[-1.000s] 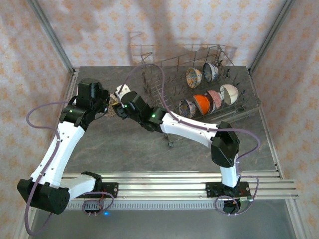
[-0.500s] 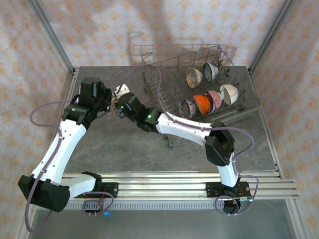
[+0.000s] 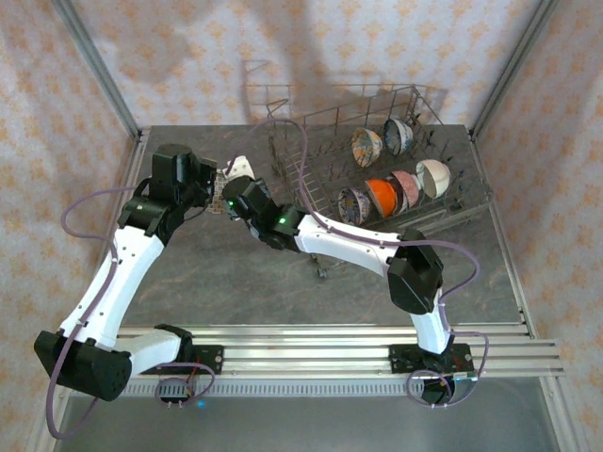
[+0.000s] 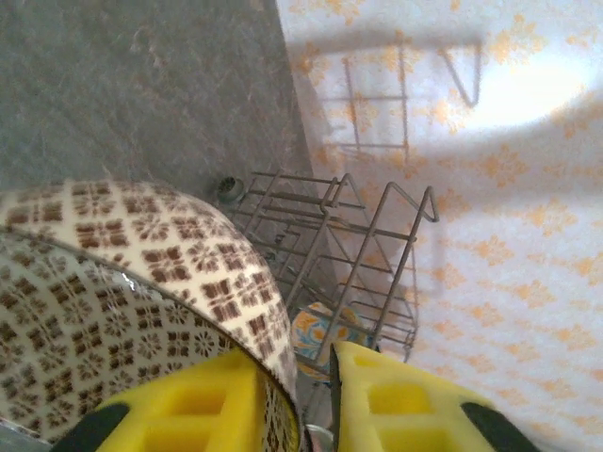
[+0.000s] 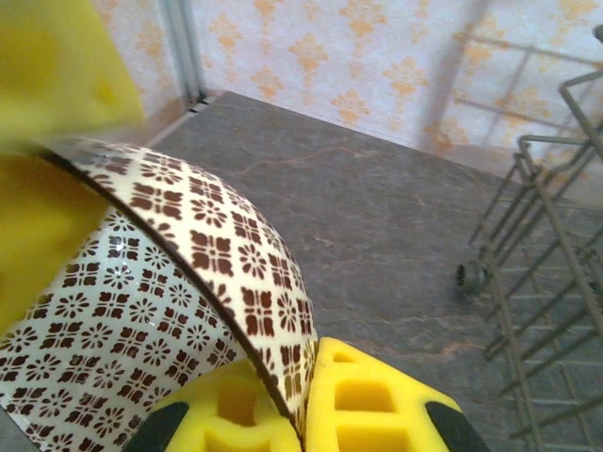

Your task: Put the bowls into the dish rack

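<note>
Right wrist: your right gripper (image 5: 297,407) just clamped the brown-patterned cream ceramic bowl (image 5: 188,264); your left gripper (image 4: 292,400) is parting, freeing it for the grey wire dish rack (image 3: 301,155).

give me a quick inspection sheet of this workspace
surface: grey stone-look table
job's things: six bowls standing in the dish rack; brown-patterned bowl held left of it
clutter: small dark piece near the rack, too small to tell
grippers: right gripper shut on the patterned bowl's rim; left gripper astride the rim, jaws slack
cables: purple cables loop along both arms
surroundings: patterned walls, metal frame posts
</note>
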